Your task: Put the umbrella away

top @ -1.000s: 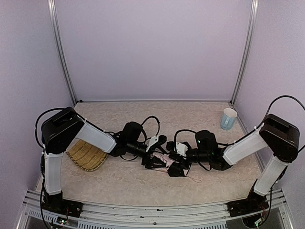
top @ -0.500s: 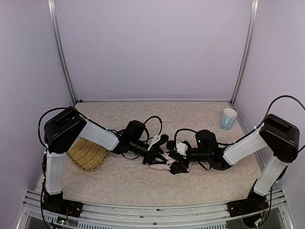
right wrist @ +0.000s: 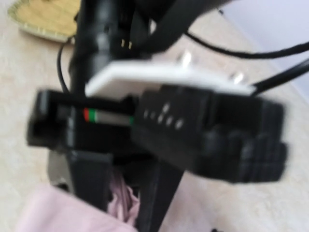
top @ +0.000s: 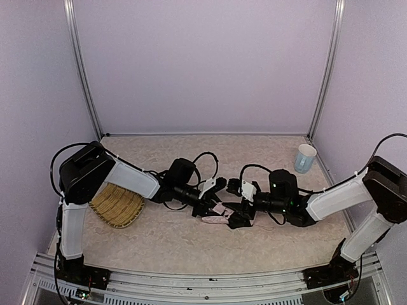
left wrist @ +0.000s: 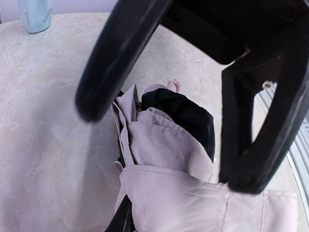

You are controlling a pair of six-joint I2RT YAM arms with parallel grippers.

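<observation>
**Lilac walls, pale counter, and an umbrella not yet put away**

Plain lilac walls [top: 203,63] close the booth on three sides, and the pale marbled counter [top: 191,254] fills the floor of it. Both arms reach low toward the middle of the counter and meet there.

At the left a woven straw tray [top: 117,204] lies partly under the left arm, well apart from the meeting point. The umbrella [left wrist: 159,150] lies on the counter between the two arms. It is collapsed into a crumpled bundle, with pink fabric outside and black lining showing. A light blue cup [top: 304,157] stands far at the right, near the wall.

The left fingers [left wrist: 120,53] stand on both sides of the bundle and seem to be closed on the fabric. The right fingers [top: 240,219], just beside the umbrella, hold nothing, but I cannot tell how far they are open, because the wrist view is blurred.

I judge that the folding is mostly done. Tidying the bundle and carrying it to its place is left.
</observation>
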